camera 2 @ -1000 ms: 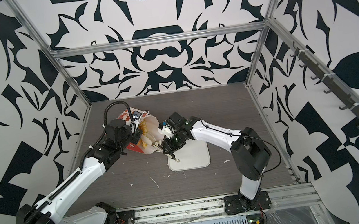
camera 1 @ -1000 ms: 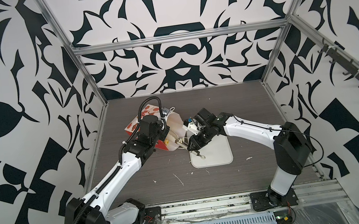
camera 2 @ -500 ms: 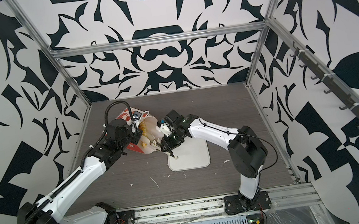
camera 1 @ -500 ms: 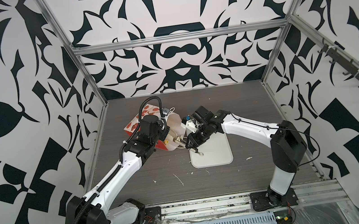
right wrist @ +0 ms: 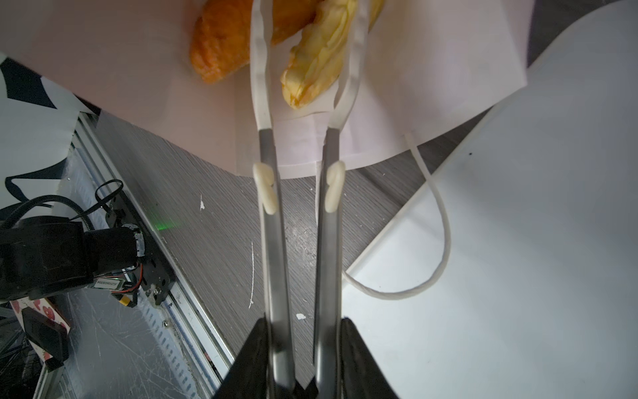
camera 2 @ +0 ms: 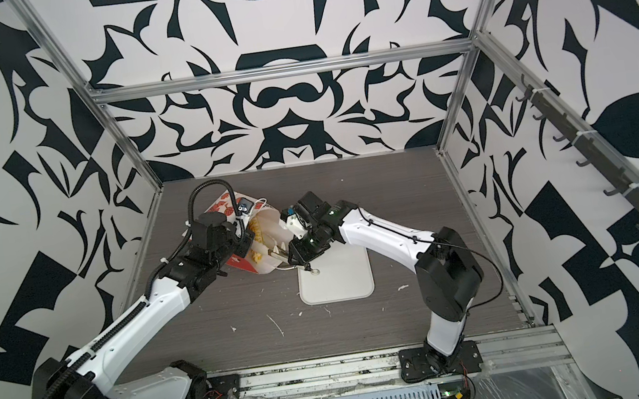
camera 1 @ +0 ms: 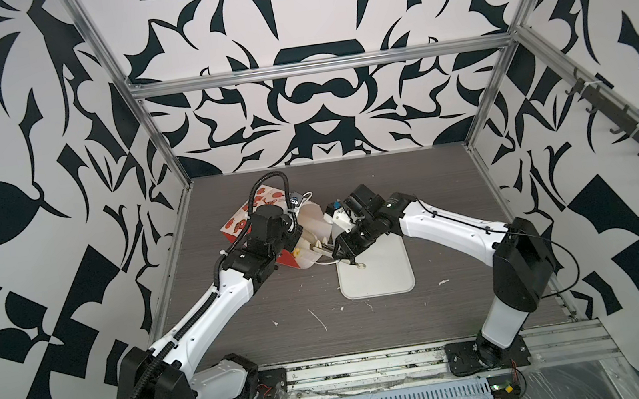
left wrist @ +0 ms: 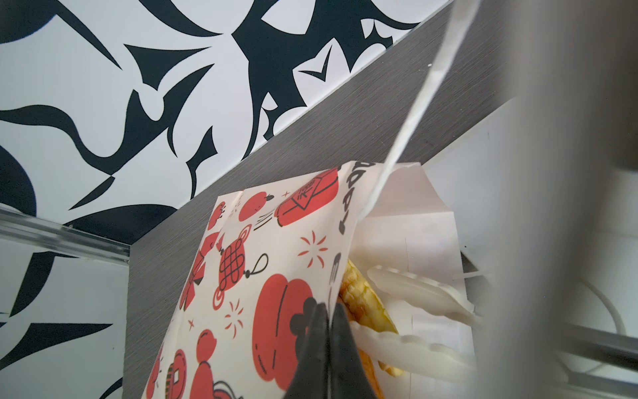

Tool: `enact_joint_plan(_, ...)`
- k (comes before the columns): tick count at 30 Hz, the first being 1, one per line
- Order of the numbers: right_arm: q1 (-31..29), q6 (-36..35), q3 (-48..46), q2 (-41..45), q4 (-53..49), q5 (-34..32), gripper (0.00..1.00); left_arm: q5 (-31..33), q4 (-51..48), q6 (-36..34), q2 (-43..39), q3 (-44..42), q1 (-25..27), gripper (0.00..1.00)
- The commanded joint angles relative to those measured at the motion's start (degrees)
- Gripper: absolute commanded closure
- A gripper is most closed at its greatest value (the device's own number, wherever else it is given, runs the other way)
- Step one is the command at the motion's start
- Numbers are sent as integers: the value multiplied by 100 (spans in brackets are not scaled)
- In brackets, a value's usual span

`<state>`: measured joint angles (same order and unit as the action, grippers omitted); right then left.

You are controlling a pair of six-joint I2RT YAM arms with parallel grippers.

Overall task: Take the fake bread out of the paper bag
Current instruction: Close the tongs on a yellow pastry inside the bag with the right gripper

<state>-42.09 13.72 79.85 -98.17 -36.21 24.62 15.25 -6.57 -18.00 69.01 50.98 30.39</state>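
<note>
Since a second ago the right arm has lifted slightly and shifted toward the back of the table, with the tongs no deeper in the bag; the left arm has hardly shifted. The right gripper is clamped on the tongs' brushed-metal arms, while the left gripper pinches the rim of the paper bag, holding the mouth agape. The bag lies on its side on the grey wood-grain table, mouth toward the white tray, and one white cord handle loops onto the tray. The fake bread is all inside: a pale yellow, layered, glossy pastry sits just within the mouth, and a ridged, orange-brown piece sits beside it. The yellow pastry lies straight ahead of the tongs, between their translucent silicone blades, with its long axis slightly oblique to them. The blades straddle it, one slipped between the two pastries, but I cannot tell whether they squeeze it yet. The right arm is plainly the nearer one, and the pull would run back along the tongs toward the tray. Slick plastic against soft silicone may slip, and thin creased paper may drag.
</note>
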Motion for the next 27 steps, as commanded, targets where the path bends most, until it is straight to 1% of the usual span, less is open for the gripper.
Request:
enact_joint_plan(1,-16,-91,170,213,106,-19,64,24,154,-17,29,0,-12,100)
enact_joint_plan(10,-5,-84,127,150,78,-57,63,22,118,-19,7,15,-16,100)
enact_joint_plan(18,27,25,83,-47,158,169,63,9,121,-14,-18,8,-15,100)
enact_joint_plan(20,104,36,6,-17,168,225,63,29,112,-15,-35,5,-11,100)
enact_joint_plan(23,201,206,-260,110,447,347,64,19,146,-17,-86,-34,-11,100)
enact_joint_plan(27,207,239,-269,39,467,422,65,0,173,-28,-26,4,-15,100)
